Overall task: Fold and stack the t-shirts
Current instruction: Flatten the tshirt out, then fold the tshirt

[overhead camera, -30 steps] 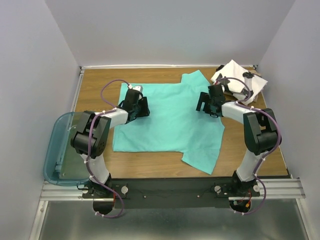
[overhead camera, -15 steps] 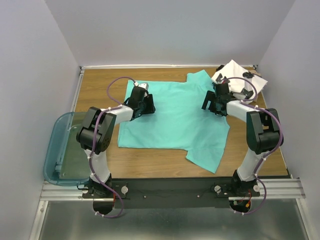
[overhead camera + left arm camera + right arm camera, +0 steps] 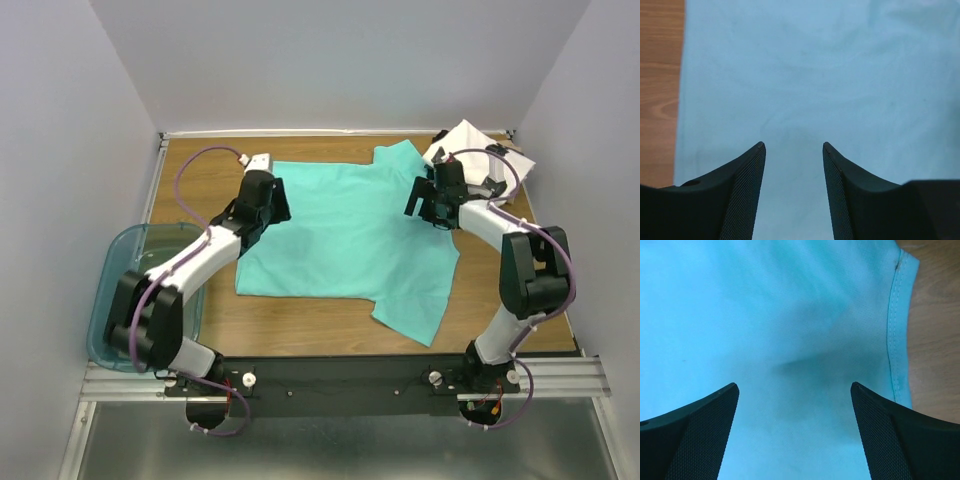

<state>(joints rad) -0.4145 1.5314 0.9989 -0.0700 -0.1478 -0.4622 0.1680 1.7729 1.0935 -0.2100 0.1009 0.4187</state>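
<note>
Table (image 3: 190, 180): wood-grain laminate top, rectangular, walled by plain pale panels on three sides. Teal t-shirt (image 3: 340, 240): smooth matte knit, spread flat across table centre; left edge straight, one sleeve pointing toward the far-right corner, near-right portion hanging out in an irregular flap toward the near edge. Stitched hem (image 3: 895, 315) runs along its edge in the right wrist view, bare wood beside it. Bin (image 3: 110, 300): translucent teal plastic, rounded corners, sits off the table's near-left edge. White t-shirt (image 3: 470, 140): folded into a compact angular packet w/ black blotchy print, far-right corner, just beside the teal sleeve. Left gripper (image 3: 792, 150): black textured pads, jaws moderately apart, nothing between them, over the teal cloth near its left edge. Right gripper (image 3: 793, 387): jaws spread wide, nothing gripped, over the cloth approx. at the hemmed edge, soft crease below. Whether the right gripper's tips touch the fabric cannot be told.
</note>
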